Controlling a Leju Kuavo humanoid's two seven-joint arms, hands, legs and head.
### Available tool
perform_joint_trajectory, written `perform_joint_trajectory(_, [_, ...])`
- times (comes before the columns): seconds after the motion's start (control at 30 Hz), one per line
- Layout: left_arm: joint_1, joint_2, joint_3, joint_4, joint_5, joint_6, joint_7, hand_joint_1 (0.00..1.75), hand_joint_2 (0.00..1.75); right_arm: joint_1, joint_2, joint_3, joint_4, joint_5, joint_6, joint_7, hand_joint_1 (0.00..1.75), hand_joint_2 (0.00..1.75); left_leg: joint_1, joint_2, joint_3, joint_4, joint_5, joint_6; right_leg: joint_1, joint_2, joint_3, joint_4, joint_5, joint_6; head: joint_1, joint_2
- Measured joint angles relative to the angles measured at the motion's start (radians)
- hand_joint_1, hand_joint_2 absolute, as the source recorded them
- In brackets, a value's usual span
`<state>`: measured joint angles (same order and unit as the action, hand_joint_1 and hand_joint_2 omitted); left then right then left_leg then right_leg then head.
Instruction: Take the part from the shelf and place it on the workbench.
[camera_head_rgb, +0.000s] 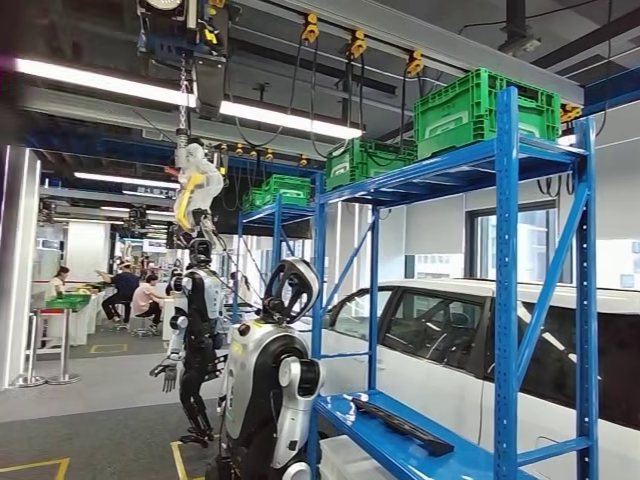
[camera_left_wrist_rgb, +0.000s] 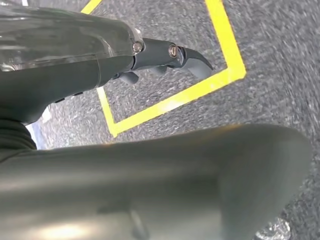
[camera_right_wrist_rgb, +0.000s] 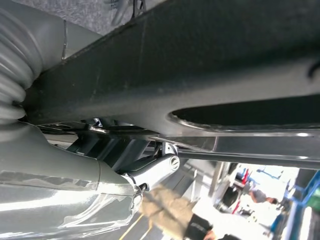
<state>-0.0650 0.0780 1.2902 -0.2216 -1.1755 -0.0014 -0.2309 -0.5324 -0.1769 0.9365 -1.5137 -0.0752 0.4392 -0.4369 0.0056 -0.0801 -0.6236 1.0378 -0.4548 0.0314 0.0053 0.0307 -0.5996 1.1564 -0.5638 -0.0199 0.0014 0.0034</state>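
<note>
A long, flat black part (camera_head_rgb: 400, 425) lies on the lower board of the blue shelf (camera_head_rgb: 506, 300), at the lower right of the head view. In the left wrist view my left hand (camera_left_wrist_rgb: 158, 57) hangs over grey floor with a yellow line (camera_left_wrist_rgb: 170, 102). Its dark fingers (camera_left_wrist_rgb: 188, 57) are stretched out and hold nothing. In the right wrist view my right hand (camera_right_wrist_rgb: 68, 195) shows its ribbed cover and glossy grey thumb. A broad dark surface lies close against that hand and hides most of its fingers. Whether it holds anything I cannot tell.
A white-and-black humanoid (camera_head_rgb: 268, 380) stands just left of the shelf, another (camera_head_rgb: 196, 320) behind it. A white car (camera_head_rgb: 453, 340) is parked behind the shelf. Green crates (camera_head_rgb: 468, 105) sit on top. People sit at a table (camera_head_rgb: 128, 295) far left. A person in beige trousers (camera_right_wrist_rgb: 166, 210) is nearby.
</note>
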Motion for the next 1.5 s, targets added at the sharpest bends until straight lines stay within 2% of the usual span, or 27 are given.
perform_joint_trajectory(0.07, [-0.003,-0.003,0.000,0.000,0.000,-0.001,-0.001,0.00,1.75,-0.006,0.001,0.000,0.000,0.000,0.001,0.001,1.75,1.75,0.002,-0.024,-0.004,-0.001,0.005,-0.002,0.008,0.045,0.042,-0.105,0.051,-0.023,0.001,0.000])
perform_joint_trajectory(0.1, [-0.003,-0.005,0.000,0.001,-0.001,-0.001,-0.001,0.00,1.75,-0.009,0.001,-0.001,0.000,0.000,0.002,0.002,1.75,1.75,0.007,-0.036,-0.008,-0.002,0.008,-0.006,0.011,0.058,0.049,-0.125,0.058,-0.029,0.001,0.001])
perform_joint_trajectory(0.17, [0.000,-0.004,0.000,0.000,-0.001,-0.002,-0.002,0.00,1.75,-0.015,0.004,-0.001,-0.001,0.000,0.003,0.003,1.75,1.75,0.012,-0.057,-0.013,-0.007,0.016,-0.018,0.012,0.040,0.057,-0.146,0.063,-0.027,0.001,0.001])
perform_joint_trajectory(0.2, [0.004,-0.004,0.000,0.000,-0.001,-0.002,-0.002,0.00,1.75,-0.018,0.007,-0.001,-0.001,0.000,0.004,0.004,1.75,1.75,0.010,-0.048,-0.017,-0.004,0.013,-0.021,0.009,0.026,0.064,-0.162,0.067,-0.025,0.001,0.001])
perform_joint_trajectory(0.27, [0.005,-0.004,0.000,0.000,-0.001,-0.002,-0.004,0.00,1.75,-0.023,0.014,-0.001,-0.002,-0.001,0.006,0.004,1.75,1.75,0.005,0.003,-0.042,0.044,-0.022,-0.028,0.002,-0.005,0.076,-0.192,0.077,-0.020,0.001,0.000])
perform_joint_trajectory(0.33, [-0.001,-0.003,0.000,0.000,-0.002,-0.002,-0.006,0.00,1.75,-0.022,0.017,0.000,-0.002,-0.001,0.008,0.004,1.75,1.75,0.009,0.052,-0.095,0.157,-0.082,-0.039,0.002,-0.034,0.077,-0.197,0.080,-0.018,0.002,0.000])
perform_joint_trajectory(0.4, [-0.003,-0.002,0.000,0.000,-0.002,-0.002,-0.007,0.00,1.75,-0.020,0.017,0.001,0.001,-0.001,0.009,0.005,1.75,1.75,0.019,0.067,-0.128,0.238,-0.106,-0.052,0.001,-0.065,0.076,-0.196,0.078,-0.014,0.002,0.000])
perform_joint_trajectory(0.43, [-0.002,-0.002,0.000,0.000,-0.002,-0.002,-0.007,0.00,1.75,-0.020,0.017,0.002,0.002,-0.001,0.010,0.005,1.75,1.75,0.024,0.073,-0.119,0.228,-0.092,-0.058,-0.001,-0.079,0.077,-0.194,0.075,-0.010,0.002,0.000])
perform_joint_trajectory(0.5, [0.000,-0.002,0.000,0.000,-0.004,-0.002,-0.007,0.00,1.75,-0.021,0.018,0.002,0.002,-0.001,0.010,0.005,1.75,1.75,0.032,0.100,-0.054,0.110,-0.036,-0.071,-0.005,-0.103,0.077,-0.183,0.066,0.003,0.002,0.000])
perform_joint_trajectory(0.53, [-0.001,-0.002,0.000,0.000,-0.006,-0.002,-0.008,0.00,1.75,-0.022,0.018,0.002,0.002,-0.001,0.010,0.005,1.75,1.75,0.031,0.119,-0.022,0.052,-0.016,-0.070,-0.004,-0.113,0.076,-0.175,0.059,0.012,0.002,0.000])
perform_joint_trajectory(0.6, [-0.003,-0.003,0.000,0.000,-0.008,-0.002,-0.009,0.00,1.75,-0.024,0.019,0.002,0.002,-0.001,0.011,0.005,1.75,1.75,0.027,0.138,0.003,-0.002,-0.006,-0.056,0.000,-0.128,0.074,-0.162,0.049,0.027,0.002,0.000])
perform_joint_trajectory(0.67, [0.000,-0.003,0.000,0.000,-0.009,-0.002,-0.010,0.00,1.75,-0.026,0.021,0.002,0.002,-0.001,0.011,0.005,1.75,1.75,0.022,0.120,-0.003,0.001,-0.006,-0.036,-0.002,-0.141,0.075,-0.161,0.046,0.034,0.001,0.000])
perform_joint_trajectory(0.7, [0.002,-0.003,0.000,0.000,-0.010,-0.002,-0.010,0.00,1.75,-0.026,0.022,0.002,0.003,-0.001,0.011,0.005,1.75,1.75,0.021,0.111,-0.004,0.001,-0.005,-0.030,-0.005,-0.135,0.076,-0.158,0.041,0.037,0.001,0.000])
perform_joint_trajectory(0.77, [0.002,-0.002,0.000,0.000,-0.011,-0.001,-0.008,0.00,1.75,-0.027,0.023,0.001,0.003,-0.002,0.011,0.004,1.75,1.75,0.021,0.093,-0.006,-0.001,-0.002,-0.018,-0.012,-0.092,0.057,-0.108,-0.001,0.042,0.002,0.000])
perform_joint_trajectory(0.83, [-0.001,-0.001,0.000,0.000,-0.012,0.000,-0.006,0.00,1.75,-0.026,0.022,0.001,0.005,-0.002,0.011,0.004,1.75,1.75,0.017,0.073,-0.007,-0.002,0.001,-0.008,-0.014,-0.047,0.001,0.021,-0.071,0.041,0.002,0.000])
perform_joint_trajectory(0.9, [-0.002,0.000,0.000,0.000,-0.014,0.000,-0.004,0.00,1.75,-0.023,0.021,0.002,0.009,-0.002,0.012,0.004,1.75,1.75,0.010,0.048,-0.008,-0.002,0.002,-0.003,-0.013,-0.036,-0.052,0.132,-0.107,0.036,0.002,0.000])
perform_joint_trajectory(0.93, [-0.001,0.000,0.000,0.000,-0.014,0.000,-0.003,0.00,1.75,-0.022,0.021,0.002,0.010,-0.002,0.012,0.004,1.75,1.75,0.006,0.035,-0.008,-0.001,0.003,-0.001,-0.010,-0.033,-0.056,0.137,-0.096,0.030,0.002,0.000])
perform_joint_trajectory(0.97, [0.000,0.000,0.000,0.000,-0.015,0.000,-0.002,0.00,1.75,-0.022,0.021,0.002,0.011,-0.002,0.012,0.004,1.75,1.75,0.003,0.021,-0.007,-0.001,0.004,0.000,-0.007,-0.028,-0.040,0.099,-0.065,0.022,0.002,0.000])
perform_joint_trajectory(1.0, [0.000,0.000,0.000,0.000,-0.016,0.000,-0.002,0.00,1.75,-0.023,0.021,0.002,0.011,-0.002,0.012,0.004,1.75,1.75,0.001,0.008,-0.005,-0.001,0.004,0.001,-0.002,-0.014,-0.010,0.032,-0.023,0.012,0.002,0.000])
perform_joint_trajectory(1.07, [-0.002,-0.003,0.000,0.000,-0.016,0.000,-0.002,0.00,1.75,-0.027,0.021,0.001,0.011,-0.003,0.013,0.004,1.75,1.75,0.003,-0.017,-0.006,-0.001,0.008,-0.002,0.005,0.040,0.042,-0.092,0.041,-0.007,0.002,0.000])
perform_joint_trajectory(1.13, [-0.003,-0.005,0.000,0.000,-0.016,0.000,-0.003,0.00,1.75,-0.030,0.021,0.001,0.011,-0.004,0.013,0.004,1.75,1.75,0.012,-0.039,-0.014,-0.003,0.014,-0.010,0.010,0.066,0.056,-0.133,0.056,-0.016,0.001,0.000])
perform_joint_trajectory(1.2, [0.002,-0.004,0.000,0.000,-0.016,-0.001,-0.004,0.00,1.75,-0.033,0.024,0.001,0.011,-0.004,0.014,0.004,1.75,1.75,0.015,-0.057,-0.020,-0.009,0.021,-0.021,0.010,0.037,0.065,-0.156,0.062,-0.015,0.001,0.000])
perform_joint_trajectory(1.23, [0.005,-0.004,0.000,0.000,-0.016,-0.001,-0.004,0.00,1.75,-0.035,0.026,0.001,0.011,-0.004,0.014,0.004,1.75,1.75,0.012,-0.045,-0.025,-0.004,0.016,-0.026,0.008,0.022,0.072,-0.173,0.067,-0.015,0.001,0.000])
perform_joint_trajectory(1.33, [0.002,-0.004,0.000,0.000,-0.016,-0.001,-0.004,0.00,1.75,-0.037,0.031,0.001,0.011,-0.005,0.014,0.004,1.75,1.75,0.006,0.038,-0.083,0.119,-0.059,-0.039,0.004,-0.024,0.084,-0.203,0.078,-0.014,0.001,0.000])
perform_joint_trajectory(1.4, [-0.001,-0.003,0.000,0.000,-0.016,-0.001,-0.004,0.00,1.75,-0.034,0.031,0.002,0.012,-0.006,0.015,0.004,1.75,1.75,0.014,0.063,-0.131,0.229,-0.102,-0.051,0.004,-0.056,0.084,-0.202,0.076,-0.011,0.001,0.000])
perform_joint_trajectory(1.43, [-0.001,-0.003,0.000,0.000,-0.016,-0.002,-0.004,0.00,1.75,-0.033,0.031,0.003,0.013,-0.005,0.016,0.004,1.75,1.75,0.020,0.069,-0.134,0.243,-0.099,-0.057,0.003,-0.070,0.084,-0.201,0.074,-0.009,0.001,0.000])
perform_joint_trajectory(1.5, [0.002,-0.002,0.000,0.000,-0.017,-0.002,-0.005,0.00,1.75,-0.033,0.031,0.003,0.013,-0.005,0.017,0.004,1.75,1.75,0.030,0.087,-0.082,0.154,-0.048,-0.069,-0.001,-0.094,0.085,-0.193,0.066,0.001,0.001,0.000])
